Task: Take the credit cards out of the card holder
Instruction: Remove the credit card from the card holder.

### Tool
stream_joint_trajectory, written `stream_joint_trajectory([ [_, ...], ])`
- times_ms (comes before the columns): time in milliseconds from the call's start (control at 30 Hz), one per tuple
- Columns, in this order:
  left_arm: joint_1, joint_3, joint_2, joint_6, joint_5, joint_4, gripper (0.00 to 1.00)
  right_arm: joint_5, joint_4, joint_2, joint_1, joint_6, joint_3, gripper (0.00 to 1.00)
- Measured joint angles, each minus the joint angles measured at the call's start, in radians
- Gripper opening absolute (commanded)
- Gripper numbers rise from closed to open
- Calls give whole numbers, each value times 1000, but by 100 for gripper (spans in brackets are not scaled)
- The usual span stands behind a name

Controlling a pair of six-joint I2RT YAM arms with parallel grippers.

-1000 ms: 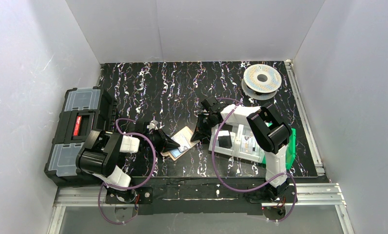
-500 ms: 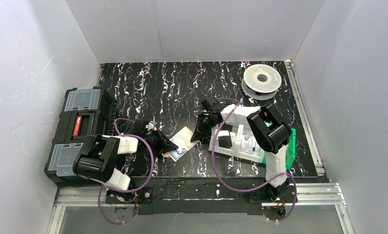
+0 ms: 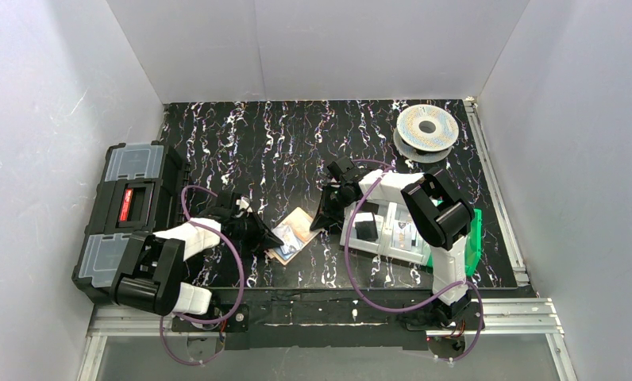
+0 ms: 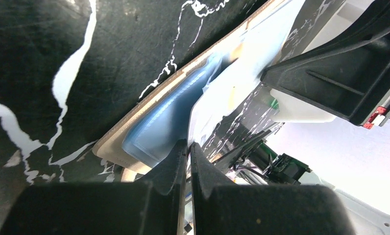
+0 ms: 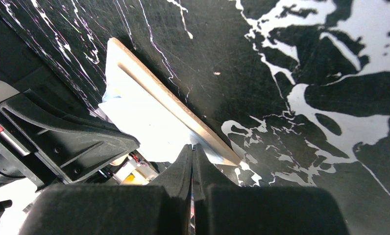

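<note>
The tan card holder (image 3: 299,220) lies open on the black marbled table between the two arms. My left gripper (image 3: 275,236) is at its left end, shut on the edge of a pale shiny credit card (image 4: 242,63) that sticks out of the holder. A second, blue card (image 4: 158,122) lies in the holder's pocket (image 4: 112,143). My right gripper (image 3: 321,224) is at the holder's right corner. In the right wrist view it (image 5: 192,147) is shut on the near edge of the holder (image 5: 173,100), whose shiny inside faces up.
A black toolbox (image 3: 130,214) stands at the left edge, close behind the left arm. A clear compartment tray (image 3: 388,230) over a green bin (image 3: 473,238) sits under the right arm. A filament spool (image 3: 426,131) is at the back right. White walls enclose the table.
The left gripper has closed on the card's edge and the left arm has drawn back to the left. The right gripper has stayed shut in place.
</note>
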Motion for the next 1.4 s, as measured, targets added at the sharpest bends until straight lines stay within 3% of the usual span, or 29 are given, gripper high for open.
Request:
stream_joint_trajectory([
  [267,3,8,-16,23,-31,-54,12,0,0,1,0,0,0,1],
  [1033,22,-8,-18,-10,-18,-6,3,-9,-20,14,0,-7,18,1],
  [1400,30,22,-127,49,-147,-154,2,-14,-17,22,2,-6,19,1],
])
